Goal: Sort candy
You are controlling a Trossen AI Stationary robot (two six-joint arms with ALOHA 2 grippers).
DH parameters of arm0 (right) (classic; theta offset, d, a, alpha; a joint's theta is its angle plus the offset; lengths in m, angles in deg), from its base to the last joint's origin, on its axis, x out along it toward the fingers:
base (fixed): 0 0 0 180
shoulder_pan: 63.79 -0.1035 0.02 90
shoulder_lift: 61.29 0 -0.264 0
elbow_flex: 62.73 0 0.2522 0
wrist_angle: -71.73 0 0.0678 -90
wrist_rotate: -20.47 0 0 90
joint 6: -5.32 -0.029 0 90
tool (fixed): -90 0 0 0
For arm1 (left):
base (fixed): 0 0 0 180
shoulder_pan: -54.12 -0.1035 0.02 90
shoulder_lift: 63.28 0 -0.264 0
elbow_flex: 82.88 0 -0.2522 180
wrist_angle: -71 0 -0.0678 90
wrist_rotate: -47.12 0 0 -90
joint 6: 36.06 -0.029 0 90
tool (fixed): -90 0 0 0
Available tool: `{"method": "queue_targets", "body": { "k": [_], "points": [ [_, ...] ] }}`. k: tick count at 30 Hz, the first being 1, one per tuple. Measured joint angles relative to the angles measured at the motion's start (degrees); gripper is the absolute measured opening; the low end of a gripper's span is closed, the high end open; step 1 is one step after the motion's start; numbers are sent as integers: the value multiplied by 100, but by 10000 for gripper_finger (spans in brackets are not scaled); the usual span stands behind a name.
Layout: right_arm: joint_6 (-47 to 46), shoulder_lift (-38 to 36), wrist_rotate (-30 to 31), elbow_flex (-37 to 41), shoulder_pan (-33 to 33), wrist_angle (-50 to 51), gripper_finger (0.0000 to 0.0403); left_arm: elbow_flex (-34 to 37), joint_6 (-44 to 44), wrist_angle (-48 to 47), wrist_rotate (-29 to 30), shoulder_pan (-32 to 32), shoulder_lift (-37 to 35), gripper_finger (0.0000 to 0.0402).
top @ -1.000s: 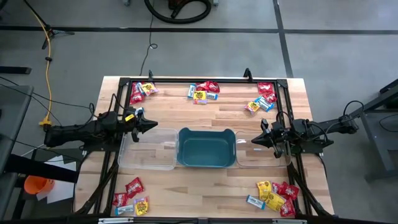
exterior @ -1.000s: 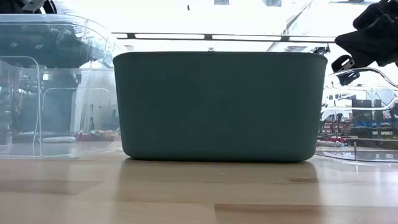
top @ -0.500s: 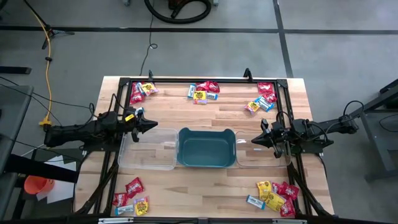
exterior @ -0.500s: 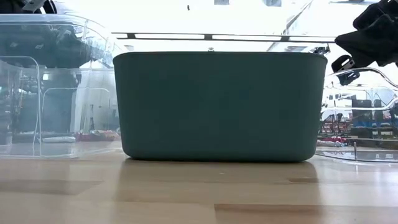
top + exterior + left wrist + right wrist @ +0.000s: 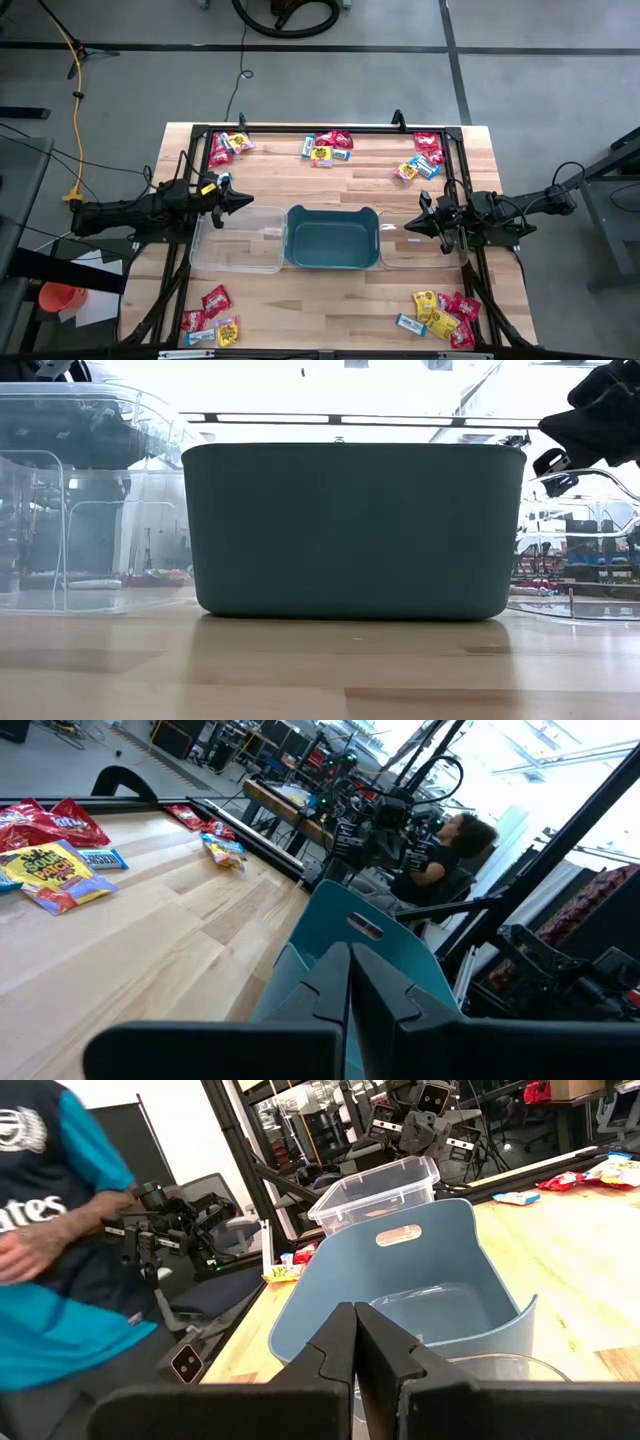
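On the table's (image 5: pixel 300 300) near edge lie two candy heaps: one at the near left corner (image 5: pixel 212 318), red and yellow packets with a blue-and-white one, and one at the near right corner (image 5: pixel 443 316), yellow, red and blue-and-white mixed.

Across the middle stand three containers in a row. The teal tub (image 5: pixel 332 238) is in the centre, with a clear bin (image 5: pixel 236 241) touching its left side and a second clear bin (image 5: pixel 420 245) on its right. In the low view the tub (image 5: pixel 350 530) fills the middle, with clear bin walls to either side. No candy shows inside the tub.

The left gripper (image 5: pixel 243 200) hovers at the far left corner of the left bin, pointing toward the tub, its fingers pressed together and holding nothing. The left wrist view shows those fingers (image 5: pixel 330 985) meeting in a thin seam in front of the tub.

The right gripper (image 5: pixel 411 225) hangs over the right bin, pointing toward the tub, its fingers likewise pinched together and empty. The right wrist view shows the fingers (image 5: pixel 335 1345) closed, with the tub just past them and a person in a teal-sleeved shirt (image 5: pixel 50 1260) beyond the table.

Along the far edge lie three more candy heaps: far left (image 5: pixel 228 147), far centre (image 5: pixel 327 146) and far right (image 5: pixel 422 157), each mixing red, yellow and blue-and-white packets.
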Motion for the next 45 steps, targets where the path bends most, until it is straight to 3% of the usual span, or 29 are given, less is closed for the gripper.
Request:
{"method": "queue_targets", "body": {
  "k": [14, 17, 19, 24, 26, 28, 31, 35, 38, 41, 45],
  "points": [
    [25, 2, 21, 0, -2, -1, 0, 0, 2, 0, 0, 0, -1, 0],
    [-878, 2, 130, 1, -2, -247, 0, -1, 2, -2, 0, -2, 2, 0],
    [-1484, 18, 725, 0, 5, -881, 0, 1, 1, -1, 0, -1, 2, 0],
    [-2584, 47, 3650, -1, 37, -3016, 0, 1, 0, -1, 0, 0, 2, 0],
    [-2258, 127, 3996, -68, 111, -3440, 0, 1, 1, -2, 0, -2, 1, 0],
    [-1991, 330, 3743, -364, 222, -3374, 0, 1, 1, -1, 0, -2, 1, 0],
    [-1906, 805, 3702, -1160, 478, -2009, 2, 1, 2, 1, 0, -1, 1, 0],
    [-2413, 1730, 3646, -2571, 1054, 1769, 34, 0, 2, 0, 0, -2, -1, 0],
    [-2863, 2539, 3334, -3316, 1653, 3784, 84, -1, 0, 0, 0, -2, -1, 0],
    [-3009, 3310, 2807, -3707, 2352, 4790, 143, 1, 0, 1, 0, -2, 0, 0],
    [-3173, 4361, 1935, -3779, 3305, 4810, 213, 1, 2, -2, 0, -2, 1, 0]
  ]
}}
